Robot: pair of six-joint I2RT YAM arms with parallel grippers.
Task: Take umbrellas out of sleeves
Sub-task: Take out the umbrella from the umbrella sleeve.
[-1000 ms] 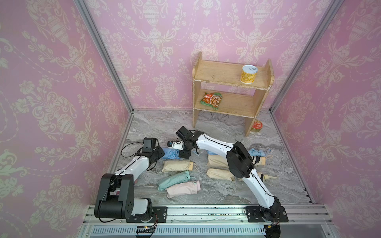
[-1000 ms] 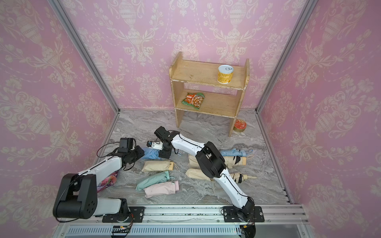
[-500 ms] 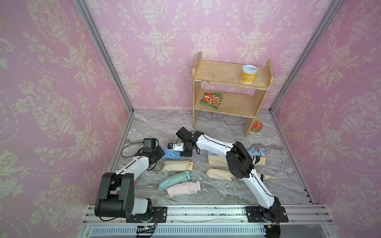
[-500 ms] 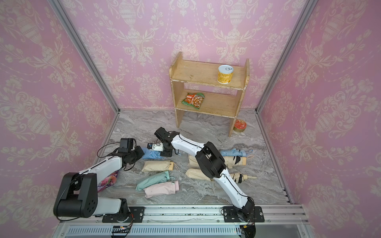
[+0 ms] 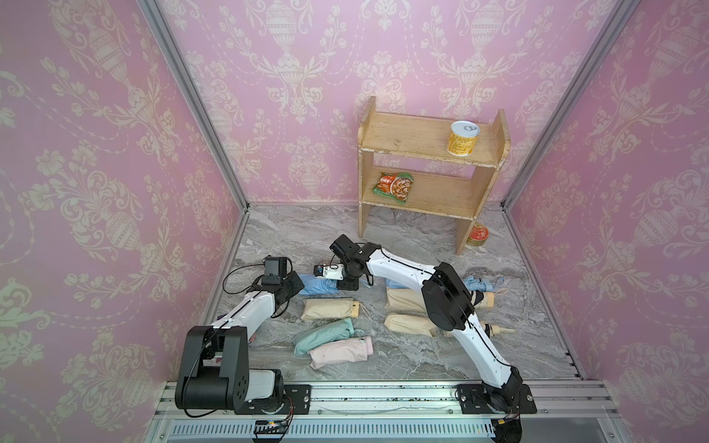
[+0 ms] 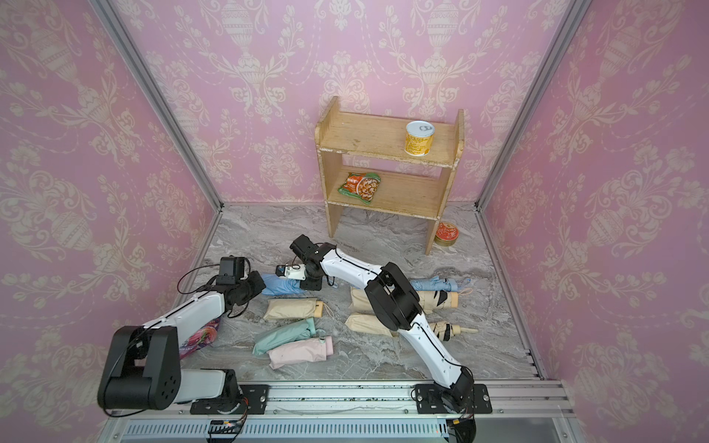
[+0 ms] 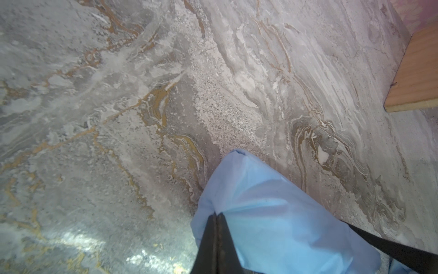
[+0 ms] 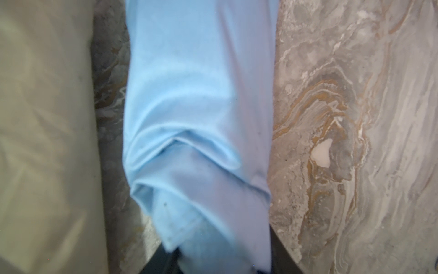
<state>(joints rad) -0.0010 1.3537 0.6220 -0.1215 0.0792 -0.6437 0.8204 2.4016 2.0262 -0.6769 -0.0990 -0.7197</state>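
Note:
A light blue sleeve point(image 5: 318, 285) point(image 6: 282, 285) lies on the marble floor between my two grippers. My left gripper point(image 5: 301, 284) point(image 7: 216, 214) is shut, pinching the sleeve's point(image 7: 272, 213) closed end. My right gripper point(image 5: 347, 284) point(image 8: 220, 258) is closed on the light blue umbrella point(image 8: 220, 237) where it pokes out past the sleeve's hem point(image 8: 180, 227). Nearer the front lie a cream sleeved umbrella point(image 5: 330, 308), a mint one point(image 5: 324, 335) and a pale pink one point(image 5: 341, 351). To the right, partly under my right arm, are two cream ones point(image 5: 403, 299) point(image 5: 406, 324) and a bare light blue umbrella point(image 5: 479, 284).
A wooden shelf point(image 5: 422, 153) stands at the back with a yellow can point(image 5: 463, 138) on top and a snack packet point(image 5: 394, 188) below. A red tin point(image 5: 477, 234) sits by its right leg. A purple candy bag point(image 6: 199, 337) lies under my left arm.
My left gripper has shut on the sleeve's end. My right gripper's jaws have narrowed onto the blue roll. Both arms have hardly moved.

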